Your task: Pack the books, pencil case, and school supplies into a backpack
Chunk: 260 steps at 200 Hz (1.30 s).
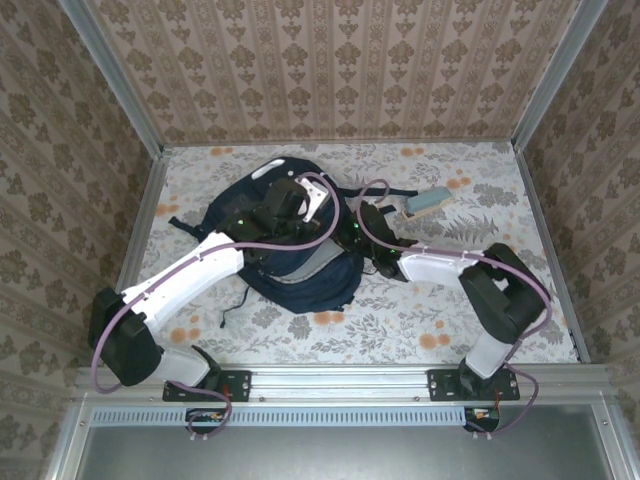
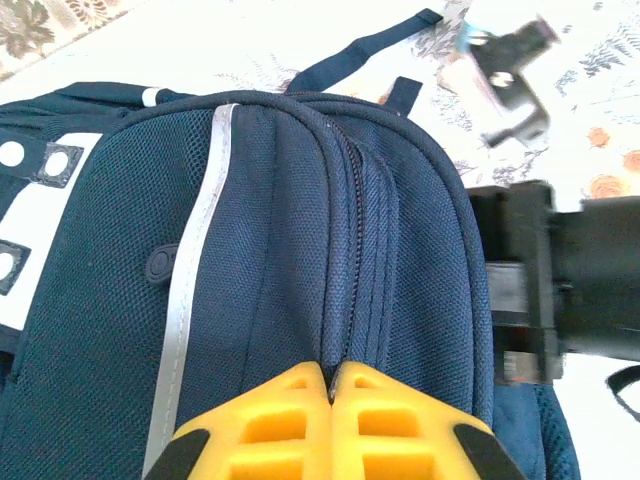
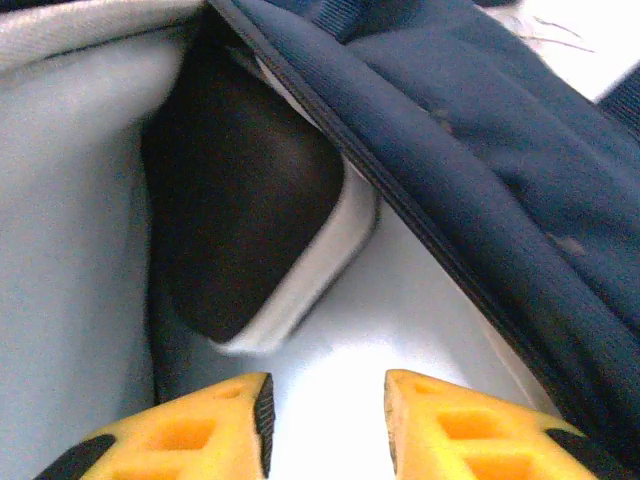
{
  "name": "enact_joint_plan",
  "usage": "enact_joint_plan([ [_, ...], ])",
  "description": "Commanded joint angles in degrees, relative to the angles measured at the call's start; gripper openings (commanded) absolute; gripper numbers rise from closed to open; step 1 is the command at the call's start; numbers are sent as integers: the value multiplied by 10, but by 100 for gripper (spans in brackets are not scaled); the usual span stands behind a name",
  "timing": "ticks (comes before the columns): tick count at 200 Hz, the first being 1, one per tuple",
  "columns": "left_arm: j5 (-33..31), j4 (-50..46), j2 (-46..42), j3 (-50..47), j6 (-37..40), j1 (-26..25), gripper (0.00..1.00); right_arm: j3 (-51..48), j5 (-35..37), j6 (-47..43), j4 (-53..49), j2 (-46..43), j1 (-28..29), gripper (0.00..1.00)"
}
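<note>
The navy backpack (image 1: 305, 288) lies flat in the middle of the table with its main compartment held open. My left gripper (image 1: 290, 212) rests on top of it. In the left wrist view the left gripper (image 2: 340, 378) is shut on the backpack's (image 2: 260, 250) fabric at the zipper seam. My right gripper (image 1: 363, 230) reaches into the opening from the right. Inside, over the pale grey lining (image 3: 400, 330), the right gripper (image 3: 325, 420) is open with nothing between its fingers. Just beyond it lies a dark book (image 3: 240, 200) with a white page edge, tucked under the navy flap.
A teal and tan block (image 1: 428, 203) lies on the table right of the backpack. Dark straps (image 1: 232, 305) trail off the bag's left side. The right arm (image 2: 590, 280) stands close against the bag's right side. Patterned walls close in the table on three sides.
</note>
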Motion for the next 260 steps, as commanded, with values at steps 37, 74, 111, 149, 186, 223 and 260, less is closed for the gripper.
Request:
enact_joint_plan([
  [37, 103, 87, 52, 46, -53, 15, 0, -130, -9, 20, -100, -229, -11, 57],
  [74, 103, 105, 122, 118, -79, 16, 0, -143, 47, -21, -232, -338, -15, 71],
  [111, 75, 95, 114, 120, -129, 27, 43, -120, 56, -106, -336, -376, -14, 78],
  [149, 56, 76, 23, 15, -224, 84, 69, -79, 47, -157, -404, -344, 7, 82],
  [186, 88, 82, -82, -140, -347, 170, 71, -70, 46, -156, -377, -310, 41, 86],
  [223, 150, 120, -145, -262, -439, 256, 60, -46, 33, -159, -365, -263, 65, 94],
  [260, 212, 238, -143, -362, -531, 306, 52, -35, 26, -148, -347, -236, 80, 95],
])
